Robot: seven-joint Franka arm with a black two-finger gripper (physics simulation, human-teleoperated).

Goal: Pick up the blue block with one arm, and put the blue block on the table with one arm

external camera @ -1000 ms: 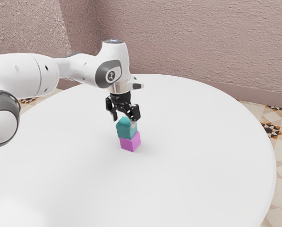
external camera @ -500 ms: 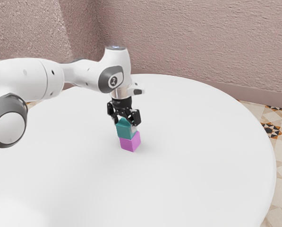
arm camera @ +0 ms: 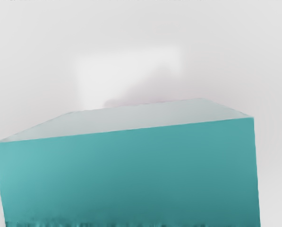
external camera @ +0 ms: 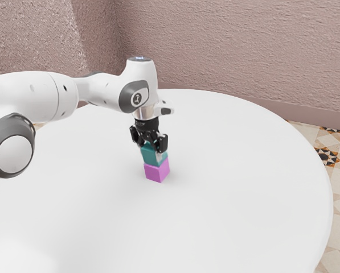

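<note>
The gripper (external camera: 150,146) is at the upper part of the teal-blue block (external camera: 154,156), its fingers closed against two sides of it. That block rests on top of a magenta block (external camera: 157,170), which stands on the white table (external camera: 232,182). The fingers hide part of the blue block's top. Seen from the hand, the blue block (arm camera: 131,175) looms large and close, with a broad teal face and a pale grey face beyond it.
The round table's edge (external camera: 327,187) curves around at the exterior view's right. Behind the table rises a rough pinkish wall (external camera: 226,51), with patterned floor tiles beside it.
My hand has come down to the blue block and the fingers have drawn together on it. The blue block has shifted slightly toward the exterior view's right; the magenta one has stayed put.
</note>
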